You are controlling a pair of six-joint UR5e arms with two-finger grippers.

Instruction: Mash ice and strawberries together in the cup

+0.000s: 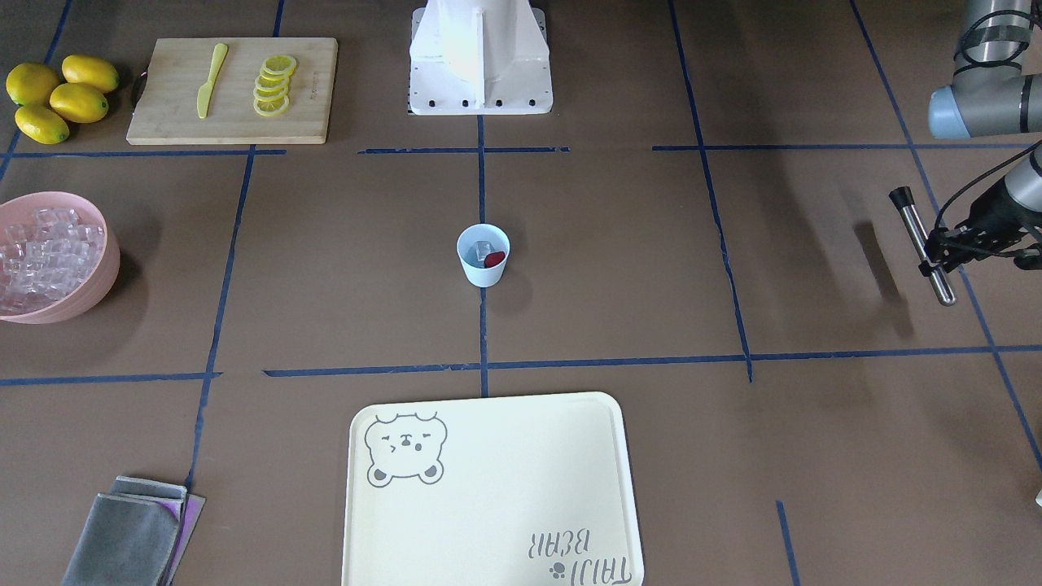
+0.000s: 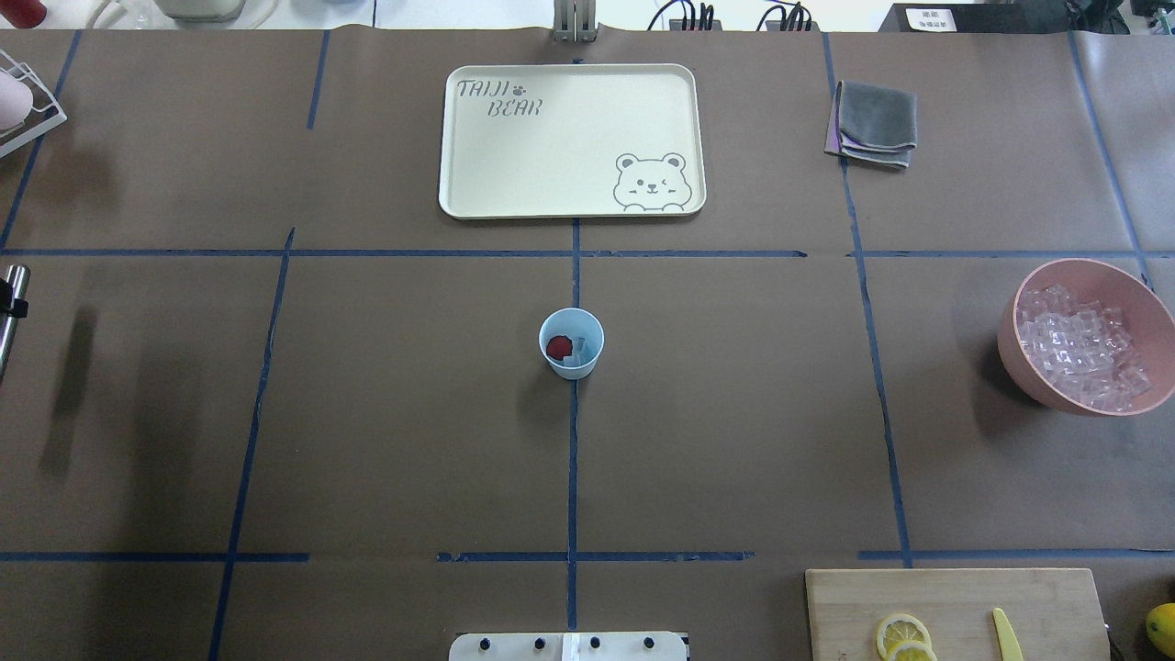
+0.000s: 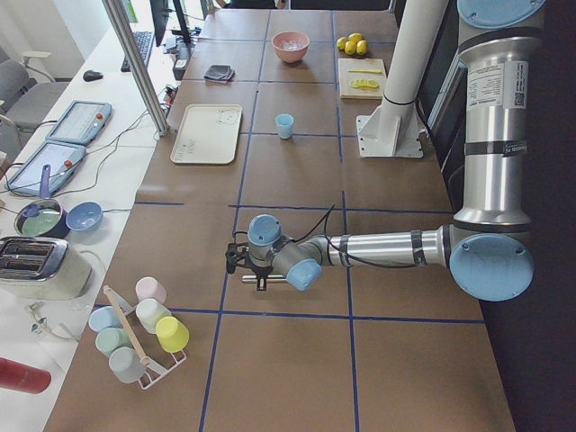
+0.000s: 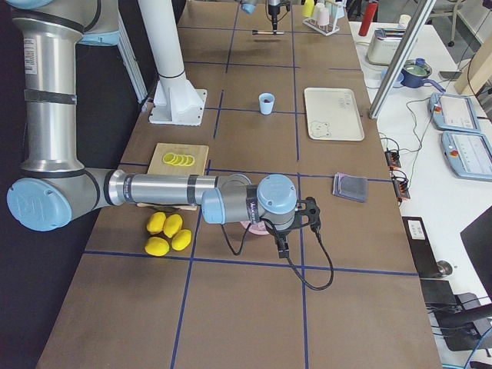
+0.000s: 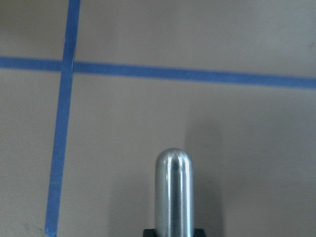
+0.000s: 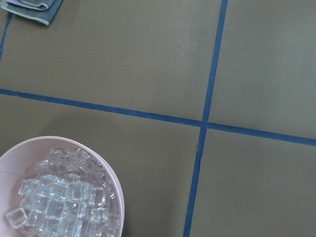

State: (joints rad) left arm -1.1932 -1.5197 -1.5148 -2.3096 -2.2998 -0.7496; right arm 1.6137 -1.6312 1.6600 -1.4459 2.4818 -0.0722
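Observation:
The pale blue cup (image 1: 483,275) (image 2: 587,367) stands upright at the table's centre. Inside it lie a dark-red strawberry (image 1: 495,259) (image 2: 559,347) and clear ice cubes (image 1: 480,247) (image 2: 581,355). My left gripper (image 1: 931,254) is far off to the cup's side, above the table, shut on a steel rod with a black cap (image 1: 922,244) (image 2: 9,308). The rod's rounded end (image 5: 173,192) shows at the bottom of the left wrist view. My right gripper (image 4: 281,243) shows only in the exterior right view, over the pink bowl; it is open.
A pink bowl (image 2: 1017,363) (image 6: 116,197) full of ice cubes sits at the robot's right. A cutting board (image 1: 236,114) bears lemon slices and a yellow knife, with whole lemons (image 1: 57,98) beside it. A cream tray (image 1: 488,505) and a grey cloth (image 1: 130,533) lie on the operators' side.

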